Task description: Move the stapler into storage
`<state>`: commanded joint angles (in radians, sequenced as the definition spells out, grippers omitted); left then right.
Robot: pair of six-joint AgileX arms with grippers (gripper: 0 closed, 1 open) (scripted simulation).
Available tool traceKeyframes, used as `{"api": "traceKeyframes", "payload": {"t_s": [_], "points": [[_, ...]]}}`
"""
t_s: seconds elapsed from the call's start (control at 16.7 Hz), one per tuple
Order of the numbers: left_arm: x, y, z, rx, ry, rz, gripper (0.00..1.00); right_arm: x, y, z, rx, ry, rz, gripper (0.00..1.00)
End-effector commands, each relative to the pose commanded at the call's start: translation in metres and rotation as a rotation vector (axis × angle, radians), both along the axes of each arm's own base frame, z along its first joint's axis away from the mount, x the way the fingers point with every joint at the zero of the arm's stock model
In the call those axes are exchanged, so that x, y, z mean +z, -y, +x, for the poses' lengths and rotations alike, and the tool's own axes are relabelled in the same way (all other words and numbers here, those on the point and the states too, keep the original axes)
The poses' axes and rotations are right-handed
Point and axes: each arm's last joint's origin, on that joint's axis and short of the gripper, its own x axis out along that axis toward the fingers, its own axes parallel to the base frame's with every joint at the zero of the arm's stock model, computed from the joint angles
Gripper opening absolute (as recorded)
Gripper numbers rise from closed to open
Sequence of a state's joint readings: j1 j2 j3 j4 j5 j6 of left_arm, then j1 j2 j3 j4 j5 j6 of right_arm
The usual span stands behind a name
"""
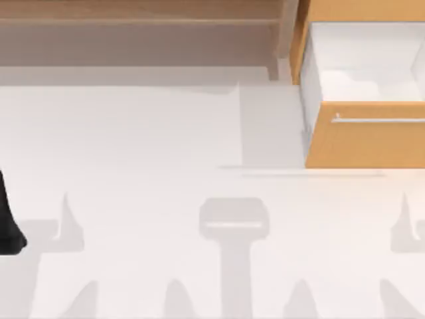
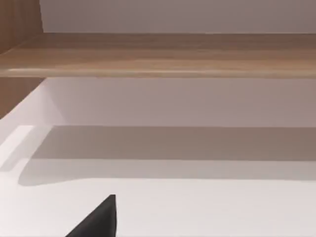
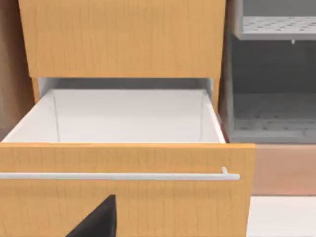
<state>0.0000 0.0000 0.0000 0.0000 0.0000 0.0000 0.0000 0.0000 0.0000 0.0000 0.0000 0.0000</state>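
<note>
The storage is an orange-tan drawer box (image 1: 372, 139) at the table's back right. It is pulled open, with a white interior (image 1: 362, 66) and a thin silver bar handle (image 1: 378, 120) on its front. The stapler is out of view. My left arm (image 1: 8, 226) sits at the table's left edge, and a black tip of my left gripper (image 2: 98, 222) hangs over the bare table facing the shelf. A black tip of my right gripper (image 3: 98, 219) is close in front of the drawer front (image 3: 123, 202), just below the handle (image 3: 118, 176).
A long pale-wood shelf (image 1: 139, 20) runs along the back of the white table (image 1: 166, 166), and it faces my left wrist as shelf (image 2: 163, 54). A grey rack with perforated shelves (image 3: 271, 74) stands beside the drawer box.
</note>
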Motion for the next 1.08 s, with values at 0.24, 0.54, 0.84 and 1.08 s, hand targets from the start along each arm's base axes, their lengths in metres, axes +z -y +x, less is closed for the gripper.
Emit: {"api": "traceKeyframes", "payload": {"t_s": [0.24, 0.54, 0.84, 1.08], "points": [[0.0, 0.0, 0.0, 0.0, 0.0, 0.0, 1.0, 0.003, 0.003, 0.001, -0.027, -0.034, -0.033, 1.0], [0.0, 0.0, 0.0, 0.0, 0.0, 0.0, 1.0, 0.029, 0.027, 0.009, -0.194, -0.317, -0.263, 1.0], [0.0, 0.0, 0.0, 0.0, 0.0, 0.0, 1.0, 0.05, 0.079, 0.034, -0.218, -0.845, -0.537, 1.0], [0.0, 0.0, 0.0, 0.0, 0.0, 0.0, 1.0, 0.043, 0.141, 0.049, -0.007, -1.25, -0.604, 1.0]]}}
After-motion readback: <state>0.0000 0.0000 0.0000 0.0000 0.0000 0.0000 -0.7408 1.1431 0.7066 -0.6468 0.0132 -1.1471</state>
